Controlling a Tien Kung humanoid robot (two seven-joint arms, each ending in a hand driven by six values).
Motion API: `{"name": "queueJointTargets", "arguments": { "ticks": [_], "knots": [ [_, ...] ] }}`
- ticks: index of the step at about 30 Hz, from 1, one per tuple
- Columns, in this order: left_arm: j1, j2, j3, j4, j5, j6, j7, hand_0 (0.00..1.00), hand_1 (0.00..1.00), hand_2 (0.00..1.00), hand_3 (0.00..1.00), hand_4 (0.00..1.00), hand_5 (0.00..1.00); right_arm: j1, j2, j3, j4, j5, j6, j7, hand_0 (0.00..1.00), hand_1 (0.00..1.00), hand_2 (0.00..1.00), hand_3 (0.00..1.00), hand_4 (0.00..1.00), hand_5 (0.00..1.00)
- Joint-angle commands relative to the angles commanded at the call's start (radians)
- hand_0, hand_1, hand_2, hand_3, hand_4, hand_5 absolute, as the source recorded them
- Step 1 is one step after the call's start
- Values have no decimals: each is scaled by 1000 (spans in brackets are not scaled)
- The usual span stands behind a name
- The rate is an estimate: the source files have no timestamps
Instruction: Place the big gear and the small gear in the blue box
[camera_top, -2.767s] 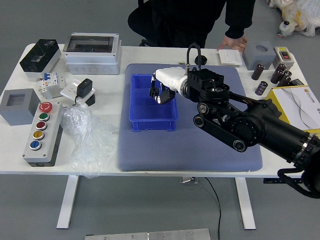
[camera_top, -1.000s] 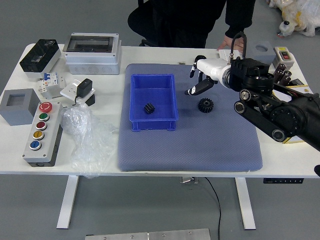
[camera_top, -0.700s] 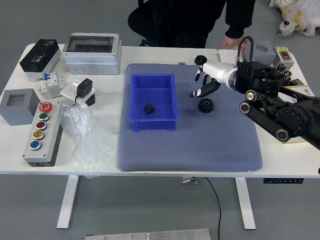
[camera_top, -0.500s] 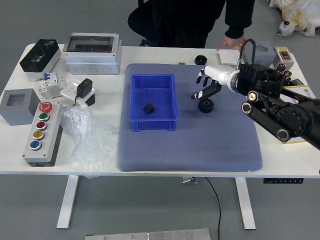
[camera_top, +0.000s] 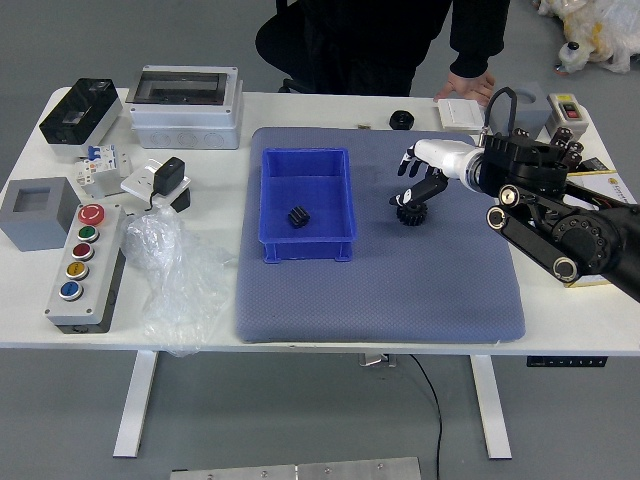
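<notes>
Worktop: white (camera_top: 30, 315), bearing all pieces listed below.
Mat: blue-grey (camera_top: 380, 300), flat on the worktop.
Plastic bag: clear, crumpled (camera_top: 180, 285), left of the mat.
Blue box: open-topped, plain deep-blue walls (camera_top: 307, 247), on the mat's left part.
Button box: grey (camera_top: 98, 258), one column of coloured buttons, red at the far end, blue nearest; lettering too small to read.
Right hand: white-backed, black-fingered (camera_top: 447, 158), fingers parted, grasping nothing; one fingertip overlaps the big gear in view, contact cannot be told.
Person's hand: (camera_top: 468, 87) at the worktop's far edge, dark sleeve above, beside a white box (camera_top: 460, 115).
Big gear: black, round, toothed rim (camera_top: 412, 216), on the mat, right of the blue box.
Small gear: black, short, toothed, tilted (camera_top: 298, 216), inside the blue box.
</notes>
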Motion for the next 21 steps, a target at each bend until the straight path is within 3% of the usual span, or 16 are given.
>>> {"name": "queueJointTargets", "arguments": {
  "ticks": [9,10,21],
  "knots": [
    [0,-1,3,0,0,0,0,862,830,829,781,601,375,4,12,-7,-34,5,-10,15,638,628,760,684,784,313],
    [0,-1,3,0,0,0,0,862,830,829,781,600,375,5,13,-7,-37,5,-12,16,639,630,763,682,771,273],
    [1,-3,7,0,0,0,0,862,830,829,781,600,375,15,32,-22,-79,21,-32,32,644,636,773,687,769,260]
  ]
}}
